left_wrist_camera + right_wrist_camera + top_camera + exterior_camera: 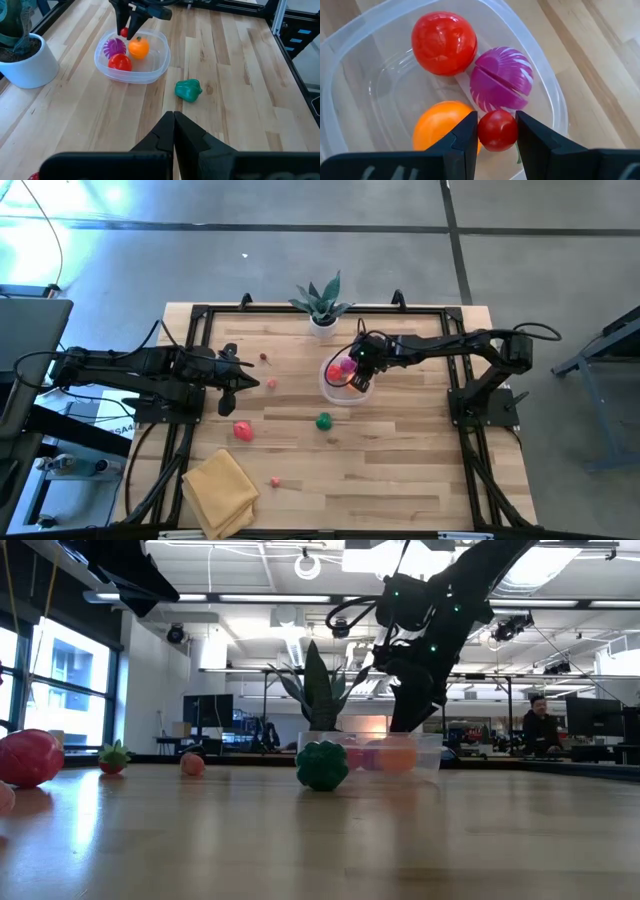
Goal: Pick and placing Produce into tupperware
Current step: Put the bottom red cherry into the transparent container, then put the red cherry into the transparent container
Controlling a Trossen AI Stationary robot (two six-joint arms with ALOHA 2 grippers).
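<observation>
The right gripper (497, 131) hangs inside the tupperware's (350, 35) rim, clamped on a small red ball (497, 130), just above the orange fruit (437, 125) and beside the purple piece (501, 77) and red tomato (443, 43). The left gripper (173, 122) hovers with its fingers pressed together over bare tabletop (400, 470), the green vegetable (188, 90) lying nearby.

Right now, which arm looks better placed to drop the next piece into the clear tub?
The right one. Its tool is shut on a small red fruit directly above the tub, which holds three pieces. The left tool is shut, empty, farther off over the table.
</observation>
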